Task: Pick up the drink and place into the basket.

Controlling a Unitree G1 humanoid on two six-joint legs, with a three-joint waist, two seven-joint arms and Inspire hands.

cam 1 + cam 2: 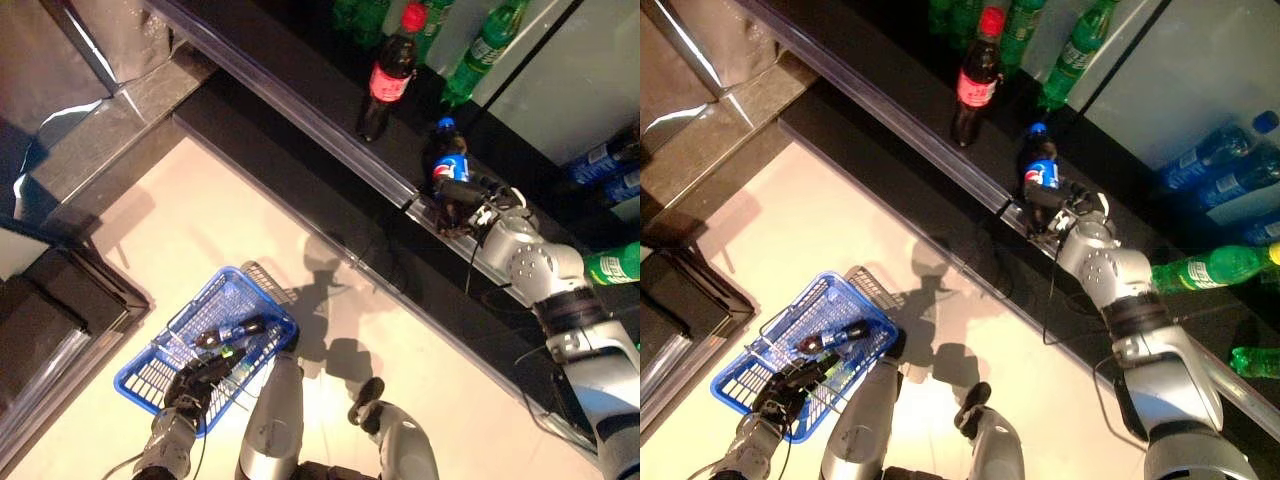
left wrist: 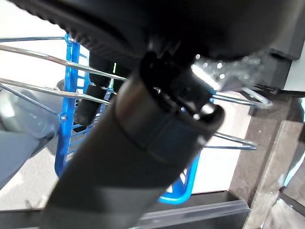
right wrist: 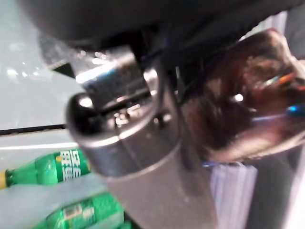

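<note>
A dark drink bottle (image 1: 447, 160) with a blue cap and blue label stands at the front edge of the dark shelf. My right hand (image 1: 470, 205) is against its lower part with fingers curled round it. In the right wrist view the dark bottle (image 3: 243, 109) sits just past my thumb (image 3: 124, 124). My left hand (image 1: 195, 380) is shut on the wire handles (image 2: 47, 59) of the blue basket (image 1: 150, 350), which hangs low at the left. A dark bottle (image 1: 235, 330) with a blue label lies in the basket.
A red-capped cola bottle (image 1: 390, 75) stands on the shelf beside the gripped drink. Green bottles (image 1: 480, 50) stand behind it, blue bottles (image 1: 610, 170) stand at the right, and a green bottle (image 1: 620, 262) stands near my right arm. The shelf's metal rail (image 1: 300, 110) runs diagonally.
</note>
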